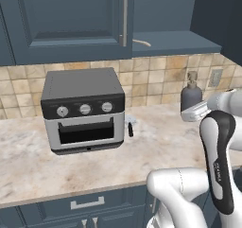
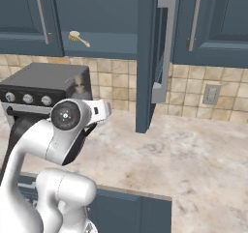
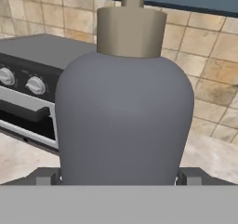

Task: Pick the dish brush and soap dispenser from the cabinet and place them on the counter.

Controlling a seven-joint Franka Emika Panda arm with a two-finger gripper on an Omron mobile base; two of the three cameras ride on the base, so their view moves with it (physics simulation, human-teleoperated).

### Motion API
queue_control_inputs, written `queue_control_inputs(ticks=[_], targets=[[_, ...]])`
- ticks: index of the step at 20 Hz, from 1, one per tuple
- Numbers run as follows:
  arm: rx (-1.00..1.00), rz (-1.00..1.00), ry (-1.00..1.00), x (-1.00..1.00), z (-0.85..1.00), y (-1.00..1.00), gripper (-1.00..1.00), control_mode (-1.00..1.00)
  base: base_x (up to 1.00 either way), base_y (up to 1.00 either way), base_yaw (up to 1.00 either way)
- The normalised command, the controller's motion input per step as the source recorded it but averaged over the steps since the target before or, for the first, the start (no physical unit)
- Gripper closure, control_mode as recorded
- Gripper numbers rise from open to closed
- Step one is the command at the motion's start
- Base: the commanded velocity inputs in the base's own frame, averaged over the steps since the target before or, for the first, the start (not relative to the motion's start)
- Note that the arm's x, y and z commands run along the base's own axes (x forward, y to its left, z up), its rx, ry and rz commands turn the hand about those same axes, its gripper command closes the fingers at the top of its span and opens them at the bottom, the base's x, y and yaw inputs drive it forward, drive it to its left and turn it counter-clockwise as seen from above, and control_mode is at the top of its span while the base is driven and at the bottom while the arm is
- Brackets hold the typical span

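You see a grey soap dispenser [image 3: 124, 121] with a tan pump top, a cream-white dish brush [image 2: 79, 38], a dark blue-grey cabinet [image 1: 71, 21], a beige, brown-veined counter [image 1: 42, 168], and tan backsplash tiles [image 2: 116, 80].

A kitchen: marble counter [image 1: 28, 161], tiled backsplash [image 1: 151, 80], toaster oven [image 1: 84, 109], blue wall cabinet [image 1: 61, 19].

soap dispenser [image 1: 191, 97] held above counter [image 1: 156, 146], right of toaster oven [image 1: 84, 109]
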Motion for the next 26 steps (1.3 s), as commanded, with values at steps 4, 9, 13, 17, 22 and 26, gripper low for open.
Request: queue_control_inputs(ticks=[4, 9, 13, 17, 22, 26], targets=[[0.00, 0.02, -0.03, 0.38, -0.70, 0.00, 1.00, -1.00, 0.00, 0.00, 0.00], [0.00, 0.03, 0.00, 0.38, -0.63, 0.04, 1.00, -1.00, 0.00, 0.00, 0.00], [0.00, 0.05, 0.00, 0.29, -0.67, 0.09, 1.00, -1.00, 0.00, 0.00, 0.00], [0.00, 0.06, 0.00, 0.28, -0.80, 0.08, 1.00, -1.00, 0.00, 0.00, 0.00], [0.00, 0.06, 0.00, 0.28, -0.79, 0.03, 1.00, -1.00, 0.00, 0.00, 0.00], [0.00, 0.00, -0.08, 0.24, -0.43, 0.00, 1.00, -1.00, 0.00, 0.00, 0.00]])
